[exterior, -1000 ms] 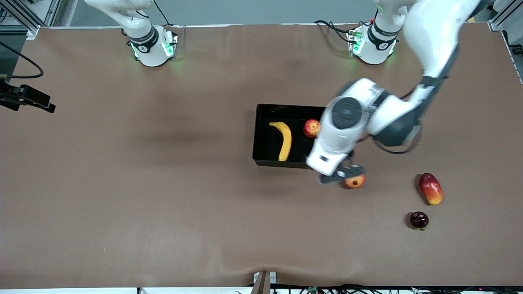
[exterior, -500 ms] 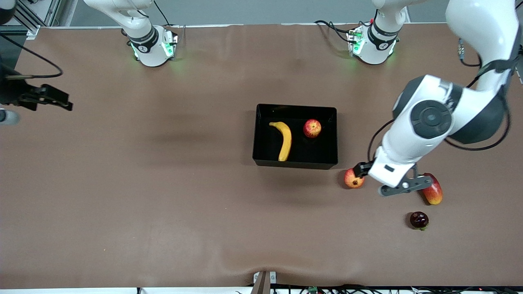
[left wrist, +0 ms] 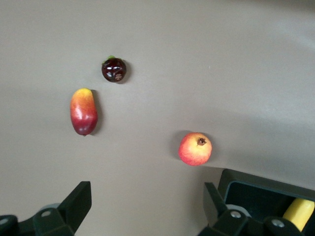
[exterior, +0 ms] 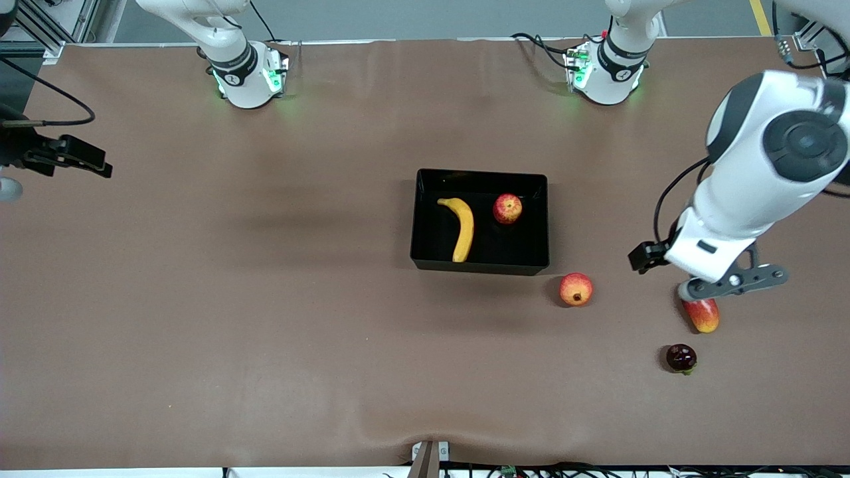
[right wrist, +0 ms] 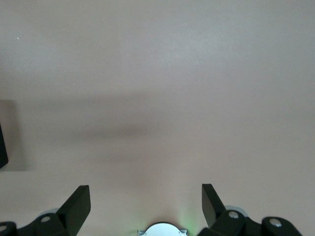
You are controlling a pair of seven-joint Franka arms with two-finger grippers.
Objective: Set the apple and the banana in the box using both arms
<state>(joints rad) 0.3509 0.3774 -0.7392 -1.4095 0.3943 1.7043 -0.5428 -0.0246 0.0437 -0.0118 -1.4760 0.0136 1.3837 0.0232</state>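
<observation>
Looks done: banana (exterior: 460,228) and apple (exterior: 507,208) both lie in the box (exterior: 481,267), side by side and not touching, apple toward the left arm's end, banana toward the right arm's. Nothing left to place as far as I can judge; only parking the arms remains, if that. Left pincer (exterior: 729,284) is up in the air over the mango (exterior: 702,315), well apart from the box, jaws spread wide and holding nothing; left wrist view shows both fingers (left wrist: 78,202) apart with bare desk (left wrist: 221,59) between them. Right pincer (right wrist: 145,206) is also released and empty, fingers wide over bare desk near the right arm's end, well apart from the box; that arm waits. Distractors untouched on the desk: orange-red round fruit (exterior: 576,289) just outside the box corner, nearer the camera; mango and a dark fruit (exterior: 681,357) toward the left arm's end. Neither pincer is near the apple or banana. No risk I can see besides a stray swing past the box.
</observation>
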